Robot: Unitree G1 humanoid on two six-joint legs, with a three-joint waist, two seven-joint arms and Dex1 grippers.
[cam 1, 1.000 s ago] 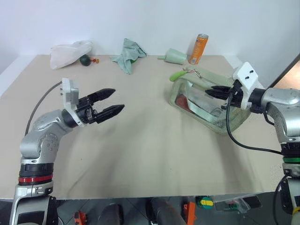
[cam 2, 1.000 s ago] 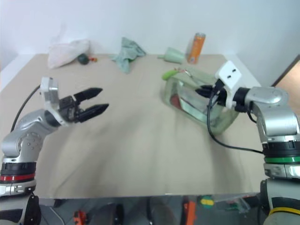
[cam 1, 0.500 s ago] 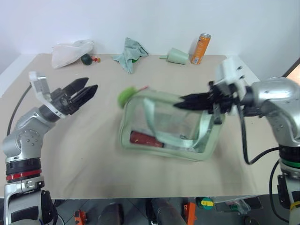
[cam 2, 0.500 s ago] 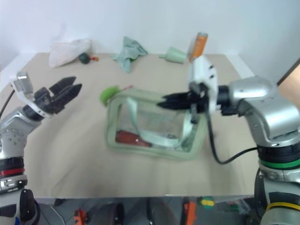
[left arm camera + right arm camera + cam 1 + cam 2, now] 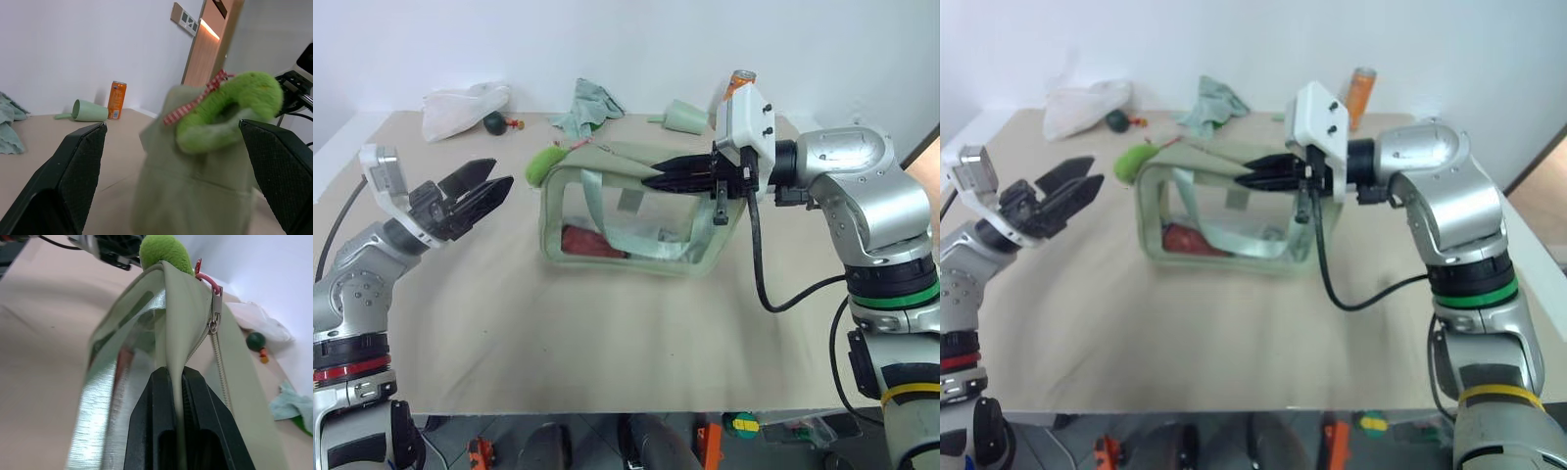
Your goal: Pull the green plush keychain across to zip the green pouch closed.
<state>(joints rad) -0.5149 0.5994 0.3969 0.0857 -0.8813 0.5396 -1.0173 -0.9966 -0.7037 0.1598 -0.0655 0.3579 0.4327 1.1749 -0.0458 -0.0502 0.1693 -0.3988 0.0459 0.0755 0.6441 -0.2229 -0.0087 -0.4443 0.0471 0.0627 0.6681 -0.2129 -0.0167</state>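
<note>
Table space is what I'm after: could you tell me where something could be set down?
The table is bare along its near edge, in front of the pouch, and between the pouch and the open left pincer. The far edge is crowded: white bag, small ball, cloth, cone, can.

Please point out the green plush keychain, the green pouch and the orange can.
green plush keychain (image 5: 545,163), left eye view, fuzzy body.
green pouch (image 5: 607,220), left eye view, clear side panel.
orange can (image 5: 116,100), left wrist view, side wall.

Silver arms, black claws, white wrist camera blocks, black cables, red/green/yellow bands.
</note>
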